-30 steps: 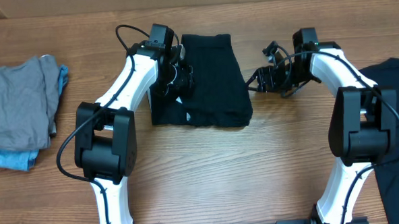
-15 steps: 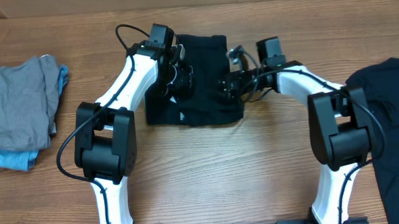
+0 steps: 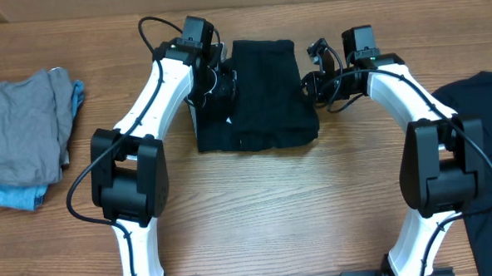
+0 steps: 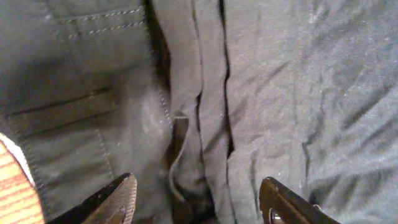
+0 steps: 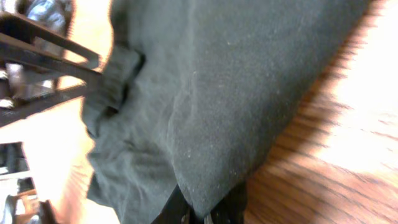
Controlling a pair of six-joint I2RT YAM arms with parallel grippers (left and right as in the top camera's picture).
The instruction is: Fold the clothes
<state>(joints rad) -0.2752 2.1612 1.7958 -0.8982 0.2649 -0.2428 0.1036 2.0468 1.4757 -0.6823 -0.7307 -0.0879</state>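
Note:
One of the clothes, a folded black garment, lies at the middle back of the table. My left gripper is at its left edge. In the left wrist view it stands open, its two fingertips spread over the stacked folds of the black cloth. My right gripper is at the garment's right edge. In the right wrist view it is shut on a pinch of the black cloth, which bulges out above the jaws. A second black garment lies spread at the far right.
A crumpled grey garment lies at the left edge of the table, with a light-blue one under it. Bare wooden table runs along the front between the two arm bases.
My right gripper reached in over the folded garment, shut on its right edge and drew back to the right. The garment slid slightly right with it. The left gripper stayed open at the left edge.

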